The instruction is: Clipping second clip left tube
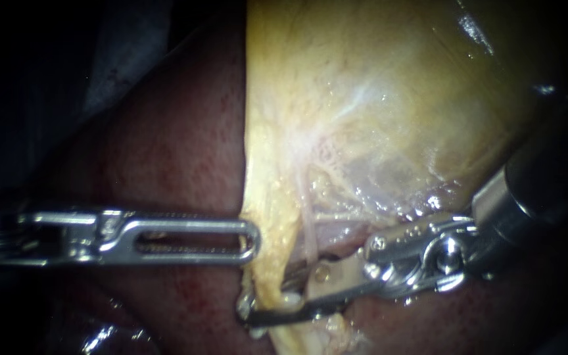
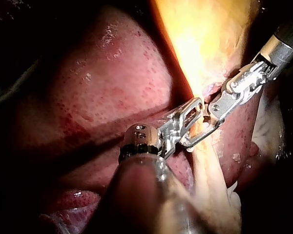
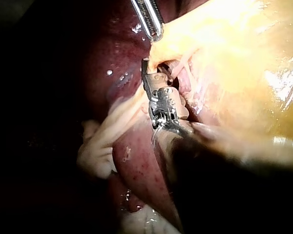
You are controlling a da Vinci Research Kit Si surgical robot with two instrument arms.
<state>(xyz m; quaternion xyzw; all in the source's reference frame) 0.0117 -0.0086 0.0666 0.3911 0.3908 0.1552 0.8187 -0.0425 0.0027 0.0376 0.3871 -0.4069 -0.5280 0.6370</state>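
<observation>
Two thin metal instruments are at work. The left instrument (image 1: 248,240) ends in long, flat, polished jaws with a slot along the middle. They are pressed together and pinch the edge of the gallbladder (image 1: 376,98), which is yellow, wet and glossy, with white fibres in it. The liver (image 1: 172,151) around it is dark red, smooth and finely spotted.

The right instrument (image 1: 277,299) has a shorter, jointed steel head. Its two jaws stand apart, one bright and one dark. Between them passes a tube (image 1: 309,230), just beside the left instrument's tip. It is yellow, fairly broad and soft like a band, and it comes down from the gallbladder's lower edge. I can count two tubes clearly, this one and a thin, pinkish one to its right. I cannot tell if both jaws touch the yellow one.
</observation>
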